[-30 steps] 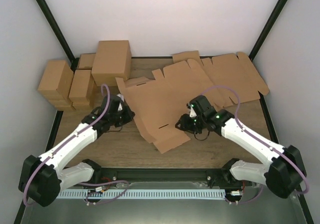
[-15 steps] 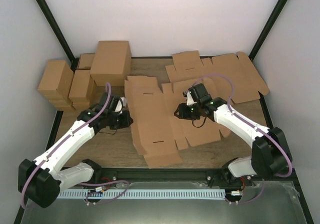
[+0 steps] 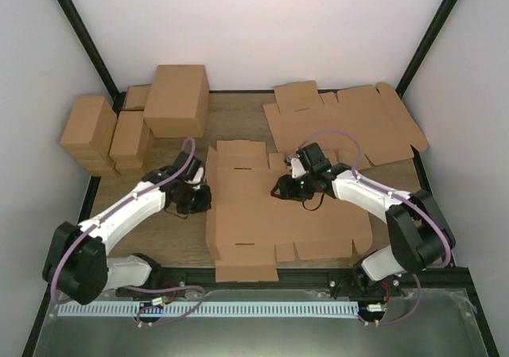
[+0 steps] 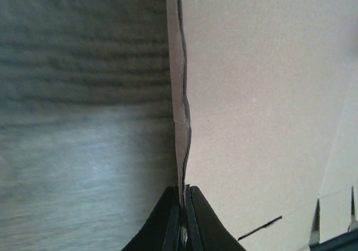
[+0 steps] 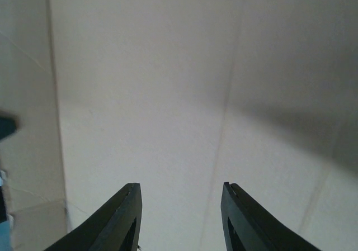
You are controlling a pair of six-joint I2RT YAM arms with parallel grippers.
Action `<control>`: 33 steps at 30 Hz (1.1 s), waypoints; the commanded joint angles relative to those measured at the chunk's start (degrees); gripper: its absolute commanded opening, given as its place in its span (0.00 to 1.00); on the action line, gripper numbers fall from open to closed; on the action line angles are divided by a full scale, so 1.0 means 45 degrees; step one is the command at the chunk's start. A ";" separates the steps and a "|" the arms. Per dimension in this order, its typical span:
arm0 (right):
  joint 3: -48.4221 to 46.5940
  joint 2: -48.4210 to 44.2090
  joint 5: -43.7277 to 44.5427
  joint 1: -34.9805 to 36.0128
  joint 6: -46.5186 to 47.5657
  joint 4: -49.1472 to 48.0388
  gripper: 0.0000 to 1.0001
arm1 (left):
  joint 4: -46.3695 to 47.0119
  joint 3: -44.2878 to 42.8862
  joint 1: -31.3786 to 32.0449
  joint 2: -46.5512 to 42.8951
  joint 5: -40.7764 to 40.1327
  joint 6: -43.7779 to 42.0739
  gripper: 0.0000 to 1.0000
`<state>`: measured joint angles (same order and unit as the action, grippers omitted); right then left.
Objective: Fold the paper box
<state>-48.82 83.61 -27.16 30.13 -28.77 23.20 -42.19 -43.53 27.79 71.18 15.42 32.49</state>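
We see the counter [image 3: 238, 122] carrying the box [image 3: 254, 214], which lies flat and unfolded at the near middle, its flaps spread. Behind the box and to its right lies a second flat sheet [image 3: 358, 122] of the same cardboard, apart from it. Behind the box to its left stand closed cartons [image 3: 175, 98], stacked at the counter's edge. At the box's left edge the left claw [image 3: 203, 198] is clenched on the cardboard; its wrist view shows the fingers [image 4: 165, 223] pinching that thin edge. Over the box's far middle hangs the right claw [image 3: 278, 188], released, jaws apart with nothing between them. We cannot tell whether its tips touch the board.
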 commanded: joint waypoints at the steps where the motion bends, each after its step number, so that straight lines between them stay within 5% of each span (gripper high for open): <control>1: 0.0418 0.0216 -0.0497 -0.0026 0.0037 -0.0839 0.41 | -0.1548 -0.1883 0.0048 0.0817 -0.2260 -0.1348 0.04; 11: 0.1398 0.0385 0.0467 -0.0035 0.0043 -0.1197 0.42 | -0.4701 -0.5003 0.0118 0.2659 -0.5000 -0.2665 0.04; 33: 0.2275 0.1793 -0.0658 0.0741 -0.0826 -0.3018 0.42 | -0.5813 -0.8352 0.0126 0.3858 -0.4795 -0.3932 0.04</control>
<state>-39.83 90.11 -28.80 31.00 -30.59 10.98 -66.76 -77.76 28.16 87.68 -4.86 16.78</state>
